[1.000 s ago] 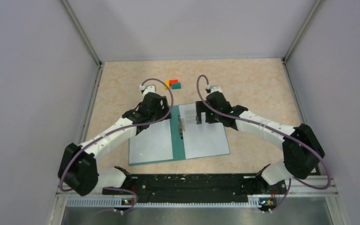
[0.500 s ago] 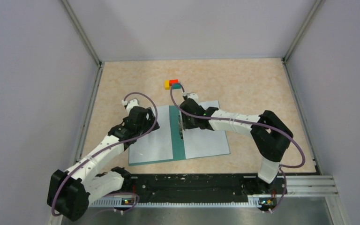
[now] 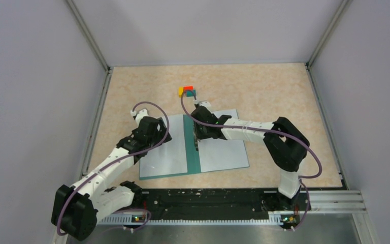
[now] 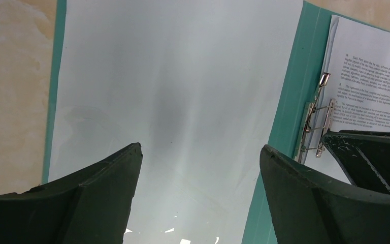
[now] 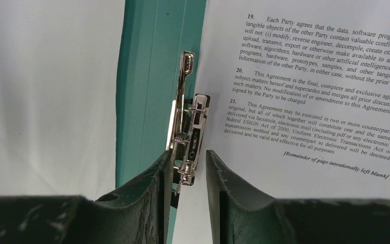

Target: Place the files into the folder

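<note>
The teal folder (image 3: 193, 152) lies open and flat on the table. A blank white sheet (image 4: 183, 76) covers its left half, and a printed file (image 5: 310, 76) covers its right half. The metal clip (image 5: 190, 127) stands on the spine. My right gripper (image 5: 189, 155) has narrowed around the clip's near end. Its left finger touches the clip, and a sliver of paper shows by the right finger. My left gripper (image 4: 200, 152) hangs wide open over the blank sheet, holding nothing. From above, the left gripper (image 3: 158, 133) is at the folder's left half and the right gripper (image 3: 199, 134) at the spine.
Small yellow, red and teal blocks (image 3: 188, 91) sit just beyond the folder's far edge. Grey walls close in the left, right and far sides. A black rail (image 3: 203, 198) runs along the near edge between the arm bases.
My right arm swung left from the folder's right half to the spine, and its jaws closed in around the clip. My left arm drew back toward the left, jaws staying open.
</note>
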### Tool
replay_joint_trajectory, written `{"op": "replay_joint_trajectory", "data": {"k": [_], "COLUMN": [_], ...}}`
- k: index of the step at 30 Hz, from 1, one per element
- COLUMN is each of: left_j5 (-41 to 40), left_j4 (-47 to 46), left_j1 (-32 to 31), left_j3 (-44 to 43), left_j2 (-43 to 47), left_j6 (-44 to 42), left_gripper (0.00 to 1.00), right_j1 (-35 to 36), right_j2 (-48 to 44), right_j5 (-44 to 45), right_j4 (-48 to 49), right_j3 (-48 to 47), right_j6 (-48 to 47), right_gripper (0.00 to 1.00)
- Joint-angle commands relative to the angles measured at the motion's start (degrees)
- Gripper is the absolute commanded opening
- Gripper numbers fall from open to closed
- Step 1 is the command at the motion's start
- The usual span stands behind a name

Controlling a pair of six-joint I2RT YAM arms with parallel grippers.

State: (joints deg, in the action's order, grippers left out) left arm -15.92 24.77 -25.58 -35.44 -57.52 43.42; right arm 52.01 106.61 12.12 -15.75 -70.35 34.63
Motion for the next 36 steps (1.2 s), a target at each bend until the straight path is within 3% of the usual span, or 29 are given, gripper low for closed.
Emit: {"op": "replay_joint_trajectory", "data": {"k": [1, 11, 24, 36], "left_j5": [0.19, 0.82, 3.22, 8.81], "left_j4": [-2.09, -2.74, -4.22, -7.63], "left_j1": [0.51, 0.97, 1.17, 1.15], "left_j3": [0.71, 0.85, 1.09, 0.91], "left_j2": [0.67, -0.09, -1.42, -6.07], "left_j6": [0.31, 0.22, 0.33, 2.22], "left_gripper": [0.91, 0.9, 0.9, 0.91], "right_j1": [0.08, 0.1, -0.21, -6.71], "right_j2": [1.34, 2.49, 1.57, -3.3], "right_j5": [-0.7, -0.47, 1.78, 1.5], "right_j4": [0.82, 0.35, -1.39, -1.66], "right_j3": [-2.9, -3.01, -1.99, 3.45], "right_j6": [0.14, -0.04, -1.64, -5.85], "right_gripper": [0.29, 0.24, 0.08, 0.04]}}
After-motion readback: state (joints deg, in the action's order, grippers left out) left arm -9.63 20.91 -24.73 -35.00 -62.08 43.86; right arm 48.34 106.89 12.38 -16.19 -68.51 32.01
